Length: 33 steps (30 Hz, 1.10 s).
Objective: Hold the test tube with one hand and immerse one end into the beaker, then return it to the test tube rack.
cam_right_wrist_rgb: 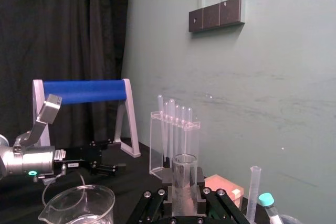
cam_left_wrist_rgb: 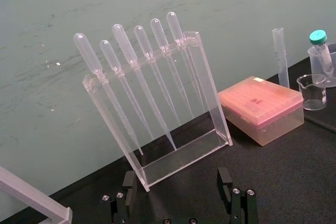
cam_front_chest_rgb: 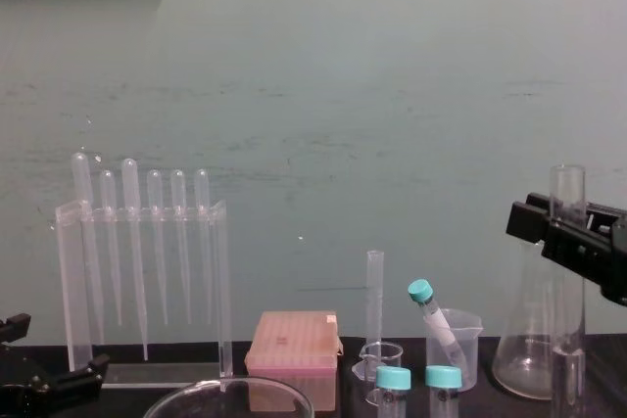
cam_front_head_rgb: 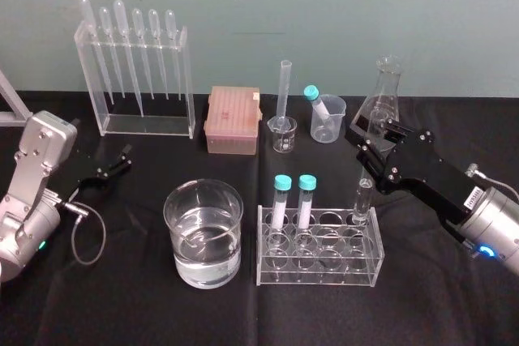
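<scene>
While the right gripper (cam_front_head_rgb: 370, 151) reaches in from the right, its jaws are clamped on the test tube (cam_front_head_rgb: 364, 194). The tube stands nearly upright, its lower end at the far right corner of the test tube rack (cam_front_head_rgb: 319, 258); whether it sits in a hole I cannot tell. From the right wrist, the tube's open rim shows above the jaws. Two teal-capped tubes (cam_front_head_rgb: 282, 200) stand in the rack's far left holes. The beaker (cam_front_head_rgb: 203, 232), partly filled with clear liquid, sits on the black desk (cam_front_head_rgb: 122, 305) just left of the rack. The left gripper (cam_front_head_rgb: 113, 169) is at the left side of the desk, well apart from the beaker. Its jaws are apart and hold nothing, and they point toward the pipette stand (cam_front_head_rgb: 134, 70) at the far left.
</scene>
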### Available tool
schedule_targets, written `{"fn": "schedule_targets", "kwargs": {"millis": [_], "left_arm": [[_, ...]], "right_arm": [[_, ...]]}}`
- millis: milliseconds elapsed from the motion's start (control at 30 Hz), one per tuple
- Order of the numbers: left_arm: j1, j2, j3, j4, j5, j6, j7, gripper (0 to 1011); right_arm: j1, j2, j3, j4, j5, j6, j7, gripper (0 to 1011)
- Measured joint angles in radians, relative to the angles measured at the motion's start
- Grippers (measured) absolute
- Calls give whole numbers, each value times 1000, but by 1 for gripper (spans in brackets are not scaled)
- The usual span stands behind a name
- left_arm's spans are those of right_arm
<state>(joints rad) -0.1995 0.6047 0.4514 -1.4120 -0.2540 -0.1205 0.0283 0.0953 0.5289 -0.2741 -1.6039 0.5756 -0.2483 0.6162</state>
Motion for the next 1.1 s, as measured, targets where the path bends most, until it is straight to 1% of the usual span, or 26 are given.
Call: {"fn": "schedule_targets", "kwargs": {"millis": [333,533,1100], "left_arm": [[0,0,0,0,0,0,0,1000],[0,0,0,0,0,0,0,1000],[0,0,0,0,0,0,0,1000]], "right_arm": [[26,-14,-21,50,1,6,16,224],[30,-17,-30,71,2,9,19,224],[10,-5,-38,84,-11,26,8,224]]}}
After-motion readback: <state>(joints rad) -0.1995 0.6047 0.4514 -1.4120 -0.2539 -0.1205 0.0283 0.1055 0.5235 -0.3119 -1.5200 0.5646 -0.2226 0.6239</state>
